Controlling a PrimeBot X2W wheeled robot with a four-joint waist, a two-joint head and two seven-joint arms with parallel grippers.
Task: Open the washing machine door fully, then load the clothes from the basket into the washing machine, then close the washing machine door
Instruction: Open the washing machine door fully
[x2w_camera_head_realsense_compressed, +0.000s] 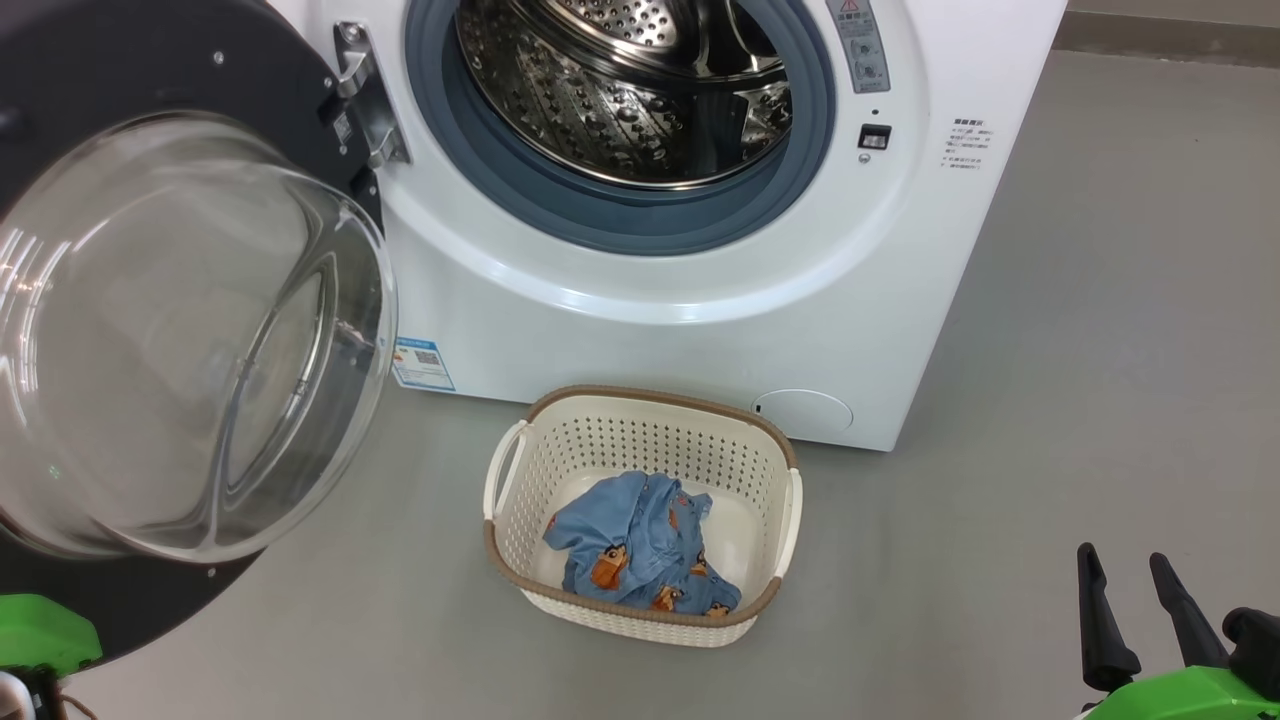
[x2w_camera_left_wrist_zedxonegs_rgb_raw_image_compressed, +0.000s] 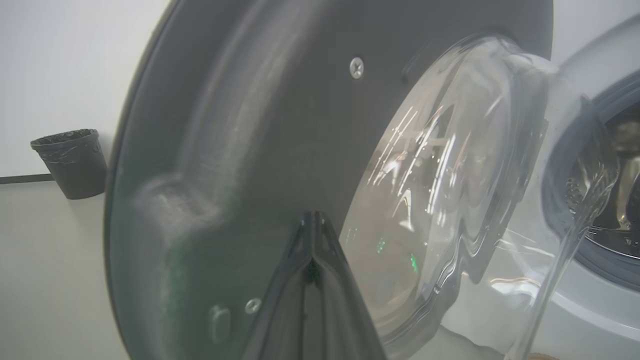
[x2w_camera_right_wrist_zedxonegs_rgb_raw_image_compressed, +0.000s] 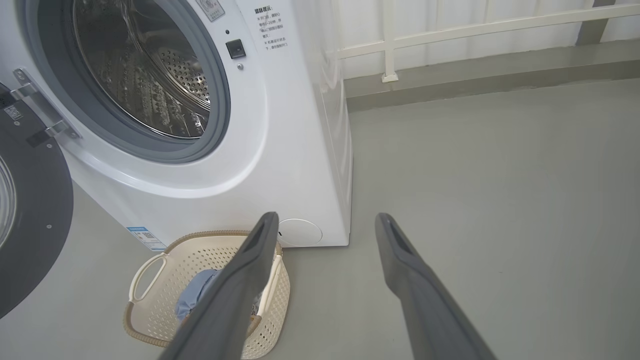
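Dark lined bin (x2w_camera_left_wrist_zedxonegs_rgb_raw_image_compressed: 70, 162) stands on pale grey floor (x2w_camera_left_wrist_zedxonegs_rgb_raw_image_compressed: 45, 280), against white wall (x2w_camera_left_wrist_zedxonegs_rgb_raw_image_compressed: 65, 65). White railing (x2w_camera_right_wrist_zedxonegs_rgb_raw_image_compressed: 450, 30) runs along a raised grey ledge (x2w_camera_right_wrist_zedxonegs_rgb_raw_image_compressed: 475, 75).

Steel drum (x2w_camera_head_realsense_compressed: 640, 110), clear glass door (x2w_camera_head_realsense_compressed: 180, 340), perforated plastic basket (x2w_camera_head_realsense_compressed: 560, 470)

We see a smooth grey floor (x2w_camera_head_realsense_compressed: 1100, 350) carrying everything here. The big white washing machine (x2w_camera_head_realsense_compressed: 700, 330) stands squarely on it. Just in front of the machine's lower edge we find the cream perforated basket (x2w_camera_head_realsense_compressed: 640, 445) sitting flat on the floor. In the left wrist view we also spot a small dark bin (x2w_camera_left_wrist_zedxonegs_rgb_raw_image_compressed: 70, 162) resting on the floor close against a pale wall (x2w_camera_left_wrist_zedxonegs_rgb_raw_image_compressed: 60, 60).
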